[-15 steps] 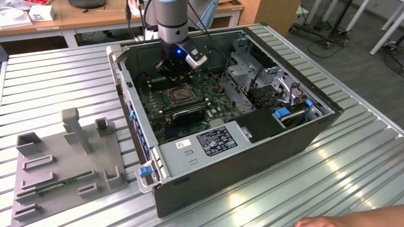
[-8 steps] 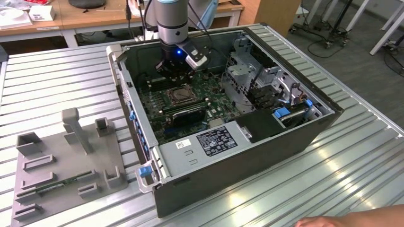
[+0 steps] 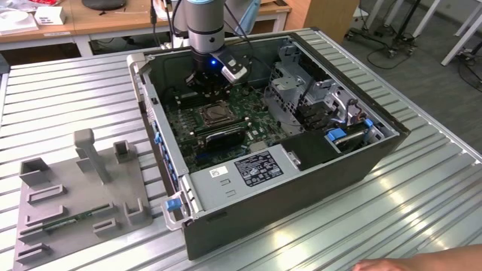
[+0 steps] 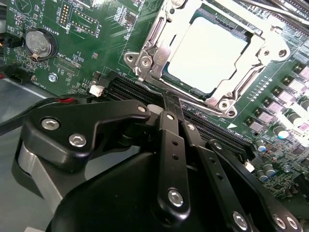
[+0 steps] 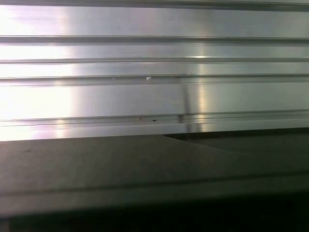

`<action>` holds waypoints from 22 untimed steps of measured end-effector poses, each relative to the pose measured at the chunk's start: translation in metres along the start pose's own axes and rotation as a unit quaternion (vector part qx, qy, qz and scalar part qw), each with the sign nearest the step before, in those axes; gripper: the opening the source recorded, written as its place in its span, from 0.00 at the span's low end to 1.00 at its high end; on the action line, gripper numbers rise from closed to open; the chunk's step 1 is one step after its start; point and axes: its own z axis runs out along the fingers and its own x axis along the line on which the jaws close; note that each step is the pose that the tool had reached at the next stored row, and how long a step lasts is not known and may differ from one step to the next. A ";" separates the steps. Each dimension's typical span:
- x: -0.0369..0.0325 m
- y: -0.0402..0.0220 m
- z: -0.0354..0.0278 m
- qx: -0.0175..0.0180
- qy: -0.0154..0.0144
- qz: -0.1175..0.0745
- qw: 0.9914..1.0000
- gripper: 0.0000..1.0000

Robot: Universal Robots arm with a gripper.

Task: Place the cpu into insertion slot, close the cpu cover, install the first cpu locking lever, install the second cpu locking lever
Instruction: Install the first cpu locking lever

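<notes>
A robotics lab is indicated by the opened computer case [image 3: 301,186] beneath the gripper [image 3: 207,89], a ribbed aluminium table [image 3: 75,96], and wooden desks [image 3: 113,21] beyond.

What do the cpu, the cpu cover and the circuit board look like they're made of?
The cpu looks like pale matte metal, evenly dull. The cpu cover seems polished steel, glinting brightly. The circuit board is probably green lacquered laminate.

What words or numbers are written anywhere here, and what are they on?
Large label on the grey metal box: lines of print, too small to read.
Small white sticker beside that label: too small to read.
Green circuit board: tiny white lettering near its parts, too small and blurred to read.
Nothing reads clearly enough to quote.
</notes>
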 end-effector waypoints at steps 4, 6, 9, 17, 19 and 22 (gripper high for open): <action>-0.0002 0.0002 -0.0018 0.000 0.000 0.000 1.000 0.11; -0.0004 0.0004 -0.0037 0.000 0.000 0.000 1.000 0.11; -0.0006 0.0005 -0.0053 0.000 0.000 0.000 1.000 0.11; -0.0005 0.0005 -0.0054 0.001 0.000 0.007 1.000 0.11; -0.0005 0.0005 -0.0054 0.002 -0.001 0.020 1.000 0.11; -0.0006 0.0005 -0.0054 0.005 -0.002 0.042 0.999 0.11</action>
